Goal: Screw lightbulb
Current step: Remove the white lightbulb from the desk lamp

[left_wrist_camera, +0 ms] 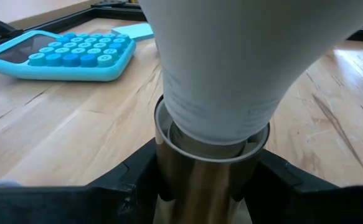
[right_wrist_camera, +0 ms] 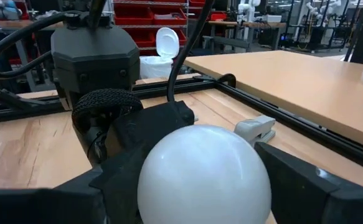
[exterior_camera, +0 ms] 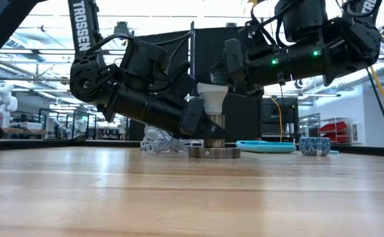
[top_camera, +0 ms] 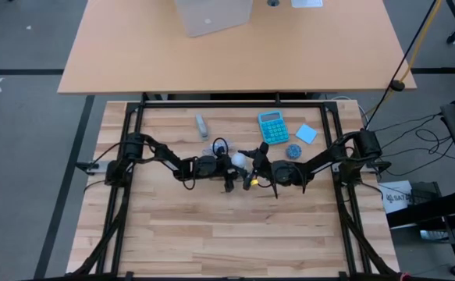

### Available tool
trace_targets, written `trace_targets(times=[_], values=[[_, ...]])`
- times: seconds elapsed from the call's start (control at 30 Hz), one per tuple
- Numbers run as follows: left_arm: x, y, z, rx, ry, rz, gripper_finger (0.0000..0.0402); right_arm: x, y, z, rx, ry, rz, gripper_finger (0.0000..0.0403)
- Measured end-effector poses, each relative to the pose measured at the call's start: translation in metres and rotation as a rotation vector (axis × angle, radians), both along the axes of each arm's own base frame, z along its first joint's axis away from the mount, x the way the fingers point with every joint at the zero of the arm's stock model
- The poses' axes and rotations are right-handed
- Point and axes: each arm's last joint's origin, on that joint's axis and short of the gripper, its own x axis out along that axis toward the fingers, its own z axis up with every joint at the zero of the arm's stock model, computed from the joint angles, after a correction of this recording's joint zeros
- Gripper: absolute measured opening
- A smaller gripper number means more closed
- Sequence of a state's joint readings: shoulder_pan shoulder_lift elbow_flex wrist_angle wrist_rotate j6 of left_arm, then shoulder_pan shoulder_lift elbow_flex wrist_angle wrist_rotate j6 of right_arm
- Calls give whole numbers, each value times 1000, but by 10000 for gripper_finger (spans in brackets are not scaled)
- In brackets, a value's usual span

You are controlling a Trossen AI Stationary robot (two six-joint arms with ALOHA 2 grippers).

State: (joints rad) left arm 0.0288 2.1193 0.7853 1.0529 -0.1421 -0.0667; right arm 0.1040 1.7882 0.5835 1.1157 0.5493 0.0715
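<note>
The lightbulb (left_wrist_camera: 218, 62) was found upright, its narrow end seated in the socket (left_wrist_camera: 200, 180). The socket was clamped between the fingers of the left gripper (left_wrist_camera: 200, 193). The right gripper (right_wrist_camera: 206, 180) was positioned at the lightbulb's head, fingers spread either side; contact could not be confirmed. A calculator (left_wrist_camera: 63, 53) lay beyond the socket.

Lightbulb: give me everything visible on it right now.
The lightbulb is white and matte, with a rounded head and a neck tapering downward. It stands upright, narrow end down, inside the brass-coloured socket tube on a round grey base on the wooden table. Its screw end is hidden inside the tube. The left gripper clamps the tube just below it. The right gripper straddles the head from the side, fingers on either side; contact isn't clear.
</note>
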Motion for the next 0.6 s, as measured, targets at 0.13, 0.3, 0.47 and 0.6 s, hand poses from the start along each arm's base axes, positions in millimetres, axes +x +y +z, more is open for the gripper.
trace_targets(times=[0.13,0.3,0.47,0.6], values=[[0,0,0,3,2,-2,181,0,0,-1,-20,19,19,265],[0,-1,0,20,6,-19,181,-1,-3,0,-54,80,71,270],[0,-2,0,45,10,-39,181,-6,-9,7,-91,129,167,269],[1,-3,0,42,9,-54,181,-9,-17,15,-94,159,299,275]])
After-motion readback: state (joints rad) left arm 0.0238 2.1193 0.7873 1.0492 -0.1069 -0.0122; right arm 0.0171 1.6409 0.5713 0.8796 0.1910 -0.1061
